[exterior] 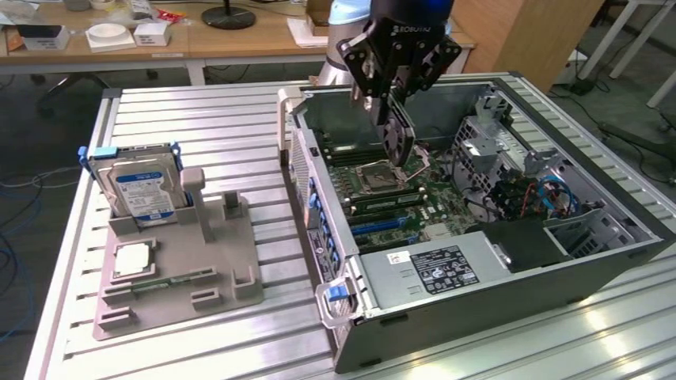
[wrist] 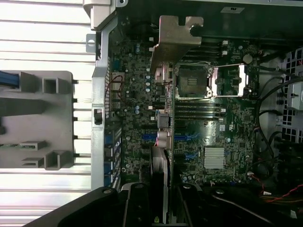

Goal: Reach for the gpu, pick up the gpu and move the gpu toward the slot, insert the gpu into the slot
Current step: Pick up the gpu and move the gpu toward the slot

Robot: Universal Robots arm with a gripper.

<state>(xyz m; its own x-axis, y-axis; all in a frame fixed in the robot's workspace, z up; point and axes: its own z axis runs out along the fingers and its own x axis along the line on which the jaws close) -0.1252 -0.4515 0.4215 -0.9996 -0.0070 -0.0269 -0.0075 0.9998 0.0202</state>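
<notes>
at the exterior view's left, a grey holder (exterior: 211, 269) sits on the slatted metal worktop (exterior: 211, 119). a blue-labelled hard drive (exterior: 142, 190) stands upright in its rear pocket, and a small square processor chip (exterior: 132, 259) lies flat in a recess nearer the front. just beside the holder, further right, an open computer case (exterior: 465, 309) lies on its side with the green motherboard (exterior: 423, 210) facing up. above the case's rear half hangs the claw (exterior: 389, 101), clamped on the upper long edge of the gpu (exterior: 398, 134). the card is in the air over the board, clear of it, its lower edge near the open processor socket (exterior: 378, 174) and well apart from the blue slots (exterior: 381, 228). its long axis runs close to level, so the card is on edge over the board and shows its black round fan side toward the exterior view's left. in the wrist view the gpu (wrist: 160, 170) appears edge-on as a thin strip running away from the claw (wrist: 160, 210), gripped between the dark fingers (wrist: 137, 203), and its silver end bracket (wrist: 175, 35) is at the end farthest from the claw. at the exterior view's right, inside the case, a bundle of blue and red cables (exterior: 539, 198) lies beside the metal drive cage (exterior: 491, 138).
</notes>
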